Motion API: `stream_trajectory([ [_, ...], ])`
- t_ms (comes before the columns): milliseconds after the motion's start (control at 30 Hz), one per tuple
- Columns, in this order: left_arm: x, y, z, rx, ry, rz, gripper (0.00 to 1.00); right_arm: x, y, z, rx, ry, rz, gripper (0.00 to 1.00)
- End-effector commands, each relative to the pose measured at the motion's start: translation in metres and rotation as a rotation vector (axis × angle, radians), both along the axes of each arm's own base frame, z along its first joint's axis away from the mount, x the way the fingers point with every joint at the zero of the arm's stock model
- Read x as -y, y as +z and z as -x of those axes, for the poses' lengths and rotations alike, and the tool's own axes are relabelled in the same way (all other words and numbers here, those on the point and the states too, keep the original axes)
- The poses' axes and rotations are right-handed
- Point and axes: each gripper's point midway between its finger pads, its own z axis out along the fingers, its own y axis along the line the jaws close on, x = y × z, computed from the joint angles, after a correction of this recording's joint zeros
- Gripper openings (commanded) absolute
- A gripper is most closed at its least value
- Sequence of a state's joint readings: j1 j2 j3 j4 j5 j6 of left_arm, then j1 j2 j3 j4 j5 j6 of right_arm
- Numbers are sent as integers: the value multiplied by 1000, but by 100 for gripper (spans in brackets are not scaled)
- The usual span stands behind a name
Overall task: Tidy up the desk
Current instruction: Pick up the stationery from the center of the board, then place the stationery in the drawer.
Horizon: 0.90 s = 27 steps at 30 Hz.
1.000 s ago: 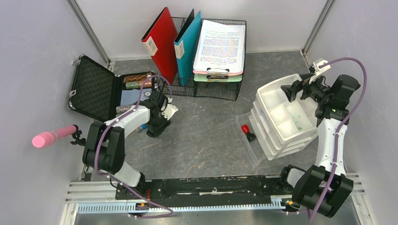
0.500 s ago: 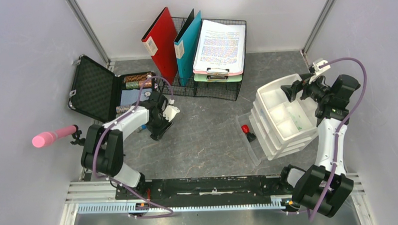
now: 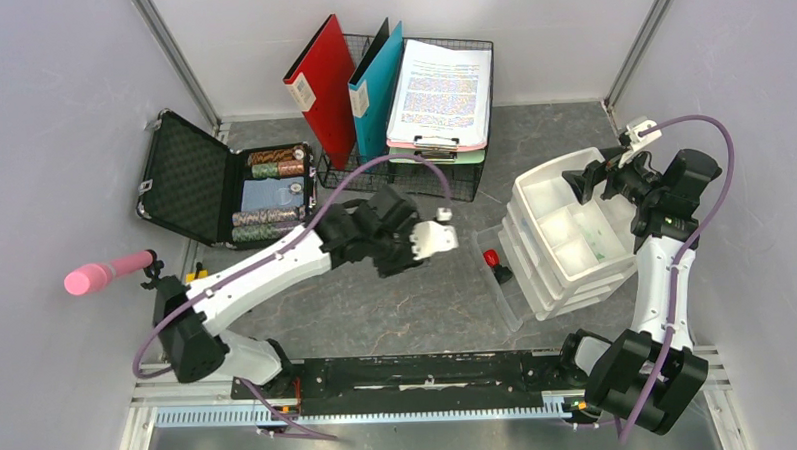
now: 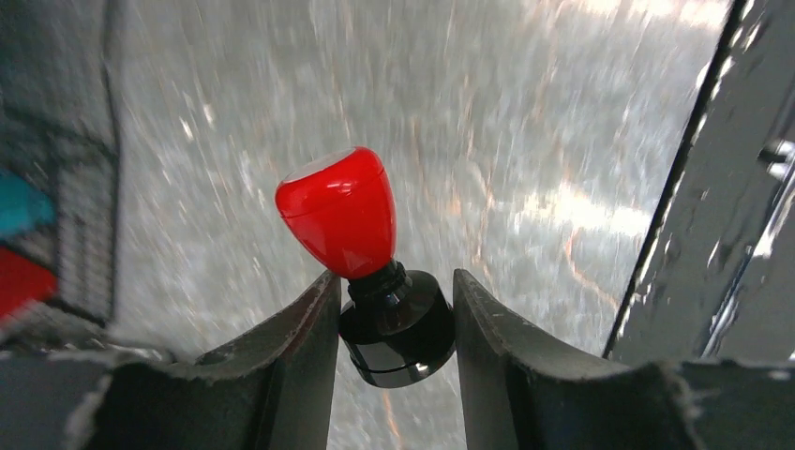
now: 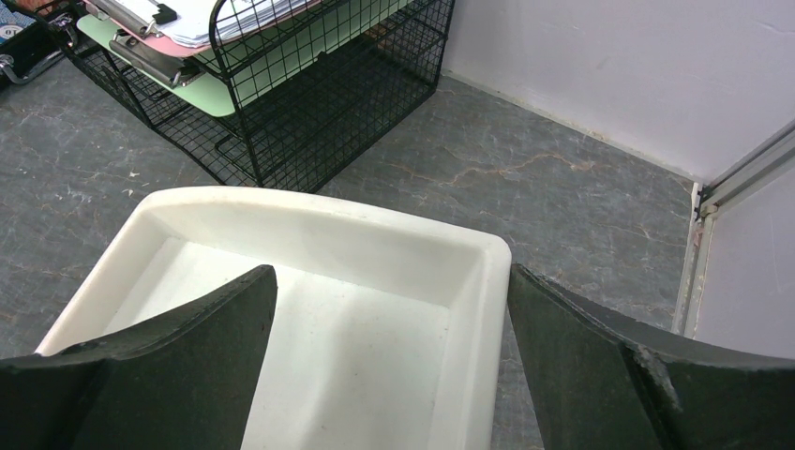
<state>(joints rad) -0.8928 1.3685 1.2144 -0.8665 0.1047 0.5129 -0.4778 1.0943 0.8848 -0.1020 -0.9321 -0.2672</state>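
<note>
The grey tabletop (image 3: 417, 304) filled the floor of the walled cell. At 12 o'clock stood a wire rack (image 3: 443, 183) of folders, at 10 o'clock an open black case (image 3: 178, 183), and at 3 o'clock a white drawer unit (image 3: 549, 202). Above that unit's top tray the right end effector (image 5: 391, 272) hung with its fingers wide apart. Near the centre, the left end effector (image 4: 396, 281) was clamped on the black base of a red-topped item (image 4: 339, 211).

Clipboard page (image 3: 440, 88) print too small to read.
</note>
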Motion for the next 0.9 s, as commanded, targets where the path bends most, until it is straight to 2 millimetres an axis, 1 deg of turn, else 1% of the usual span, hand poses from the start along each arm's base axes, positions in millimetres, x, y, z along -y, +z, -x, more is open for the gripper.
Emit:
stream_trajectory([
  [0,62,26,6,129,-190,-12,18,-4,-72,21,-280,-46,-128,98],
  [33,78,28,10,169,-263,-26,18,-3,-72,21,-279,-48,-127,98],
  [133,116,31,8,315,-422,-69,20,-2,-73,21,-282,-53,-123,98],
  [167,128,30,8,340,-466,-77,20,-2,-74,20,-282,-54,-122,98],
  [267,163,32,14,383,-583,-73,21,0,-77,20,-291,-63,-120,98],
  [367,192,33,22,418,-676,-65,23,1,-80,19,-299,-64,-125,98],
  [400,199,29,25,431,-707,-70,24,1,-81,19,-303,-65,-125,98],
  [500,217,20,32,479,-788,-86,26,2,-82,19,-305,-69,-123,98],
  [633,233,1,35,512,-863,-127,28,5,-83,19,-307,-77,-123,98],
  [667,238,-3,37,508,-873,-130,28,5,-84,19,-310,-77,-124,98],
  [767,250,-9,37,513,-877,-121,29,5,-84,19,-310,-78,-125,98],
  [867,257,-14,38,524,-875,-125,32,5,-83,19,-307,-77,-124,98],
])
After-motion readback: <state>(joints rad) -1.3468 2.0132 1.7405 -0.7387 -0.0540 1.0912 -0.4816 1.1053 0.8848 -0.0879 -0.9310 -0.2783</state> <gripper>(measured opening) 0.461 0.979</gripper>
